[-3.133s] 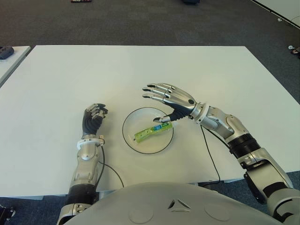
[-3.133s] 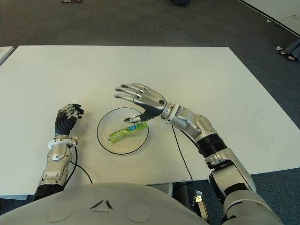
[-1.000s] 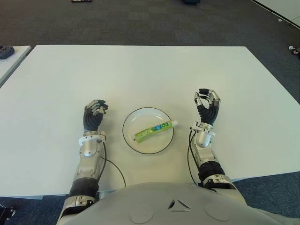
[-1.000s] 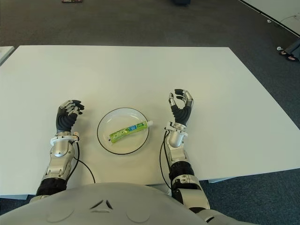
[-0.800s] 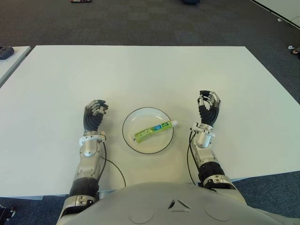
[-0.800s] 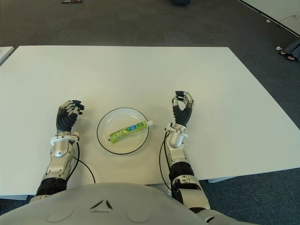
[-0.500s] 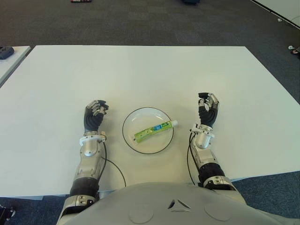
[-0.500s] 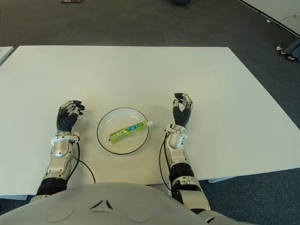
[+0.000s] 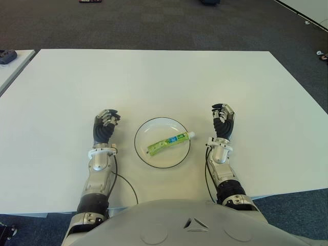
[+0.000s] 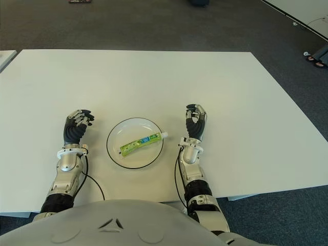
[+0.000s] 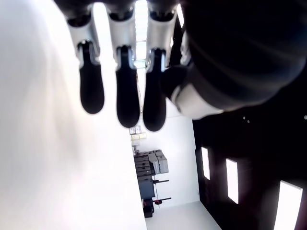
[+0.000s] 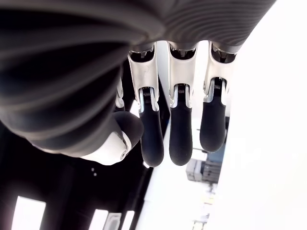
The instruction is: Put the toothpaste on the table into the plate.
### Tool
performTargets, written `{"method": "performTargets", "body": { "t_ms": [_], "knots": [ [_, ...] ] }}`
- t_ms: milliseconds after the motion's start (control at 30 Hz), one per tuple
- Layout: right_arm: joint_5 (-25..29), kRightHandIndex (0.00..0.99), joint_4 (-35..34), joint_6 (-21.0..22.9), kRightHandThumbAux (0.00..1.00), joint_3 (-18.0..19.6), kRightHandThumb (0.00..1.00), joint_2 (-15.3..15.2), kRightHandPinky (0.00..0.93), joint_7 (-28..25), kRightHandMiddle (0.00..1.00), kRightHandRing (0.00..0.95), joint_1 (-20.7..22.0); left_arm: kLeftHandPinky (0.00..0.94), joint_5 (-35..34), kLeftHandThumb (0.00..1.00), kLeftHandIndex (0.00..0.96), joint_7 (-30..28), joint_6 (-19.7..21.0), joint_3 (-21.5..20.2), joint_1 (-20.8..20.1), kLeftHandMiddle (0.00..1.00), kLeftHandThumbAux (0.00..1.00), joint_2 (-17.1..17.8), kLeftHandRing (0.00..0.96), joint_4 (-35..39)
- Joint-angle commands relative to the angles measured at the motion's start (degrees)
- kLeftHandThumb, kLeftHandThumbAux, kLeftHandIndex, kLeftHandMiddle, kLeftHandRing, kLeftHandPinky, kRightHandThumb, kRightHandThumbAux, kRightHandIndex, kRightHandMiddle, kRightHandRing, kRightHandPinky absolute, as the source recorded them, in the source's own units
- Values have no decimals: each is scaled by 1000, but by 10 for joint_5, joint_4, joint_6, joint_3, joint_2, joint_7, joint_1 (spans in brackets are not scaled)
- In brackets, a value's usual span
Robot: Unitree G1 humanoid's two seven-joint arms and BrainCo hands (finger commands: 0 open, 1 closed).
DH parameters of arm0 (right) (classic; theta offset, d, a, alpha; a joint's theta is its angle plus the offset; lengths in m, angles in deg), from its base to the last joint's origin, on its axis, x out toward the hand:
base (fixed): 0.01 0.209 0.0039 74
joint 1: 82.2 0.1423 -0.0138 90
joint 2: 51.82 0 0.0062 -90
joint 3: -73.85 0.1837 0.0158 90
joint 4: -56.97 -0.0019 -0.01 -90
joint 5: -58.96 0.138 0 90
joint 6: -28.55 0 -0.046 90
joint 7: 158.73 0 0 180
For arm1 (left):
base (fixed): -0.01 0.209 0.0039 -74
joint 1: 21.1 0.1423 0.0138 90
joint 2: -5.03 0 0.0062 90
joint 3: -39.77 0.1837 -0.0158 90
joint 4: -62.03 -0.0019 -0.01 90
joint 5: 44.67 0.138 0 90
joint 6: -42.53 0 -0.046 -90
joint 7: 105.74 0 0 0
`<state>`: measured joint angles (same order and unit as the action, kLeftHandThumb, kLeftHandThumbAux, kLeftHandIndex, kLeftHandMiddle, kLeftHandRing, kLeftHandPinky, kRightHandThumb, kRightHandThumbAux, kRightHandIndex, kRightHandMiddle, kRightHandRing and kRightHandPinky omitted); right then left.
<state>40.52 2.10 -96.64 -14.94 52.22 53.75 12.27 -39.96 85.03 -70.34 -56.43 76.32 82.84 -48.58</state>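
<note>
On the white tabletop (image 9: 164, 77), close to the robot's body, the plate (image 9: 144, 155) sits between the two arms, and the toothpaste (image 9: 170, 142) lies inside it. The green tube runs diagonally across the dish, its white cap resting over the rim on the side nearer the right robot hand (image 9: 222, 122).

Judging from how things lie, the placing step looks done: the tube is in the plate and neither hand touches it. The left robot hand (image 9: 104, 127) shows just beside the plate on its left, and the right robot hand shows beside it on the right, a little apart from the cap. In each wrist view the fingers (image 11: 120, 86) hang curled downward, close together, with nothing between them and the thumb; the right hand's fingers (image 12: 178, 129) read the same way, loosely bent and empty.

As a judgement, little remains to do. If anything is called for, it is only a small nudge to bring the cap end fully inside the rim, which the right hand would be better placed to give. Otherwise the arms need only keep clear of the dish so as not to knock it.

The tube carries a blue and white label panel on its green body, but the writing is too small to read and no brand can be made out.
</note>
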Motion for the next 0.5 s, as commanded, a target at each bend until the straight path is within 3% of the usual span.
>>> {"method": "performTargets", "body": {
  "t_ms": [33,267,500],
  "knots": [
    [-4,427,-10,21,736,-7,698,1,467,-9,466,462,-12,493,6,704,430,-1,11,1,-6,513,722,3,503,1],
    [-2,427,-22,26,736,-16,699,-2,500,-26,465,466,-17,498,-5,702,430,-11,12,-1,-5,530,722,6,516,1],
    [-30,426,-51,74,737,-54,698,-46,543,-108,470,482,-28,499,-13,703,431,-18,3,-3,-7,547,721,7,527,-6]
  ]
}}
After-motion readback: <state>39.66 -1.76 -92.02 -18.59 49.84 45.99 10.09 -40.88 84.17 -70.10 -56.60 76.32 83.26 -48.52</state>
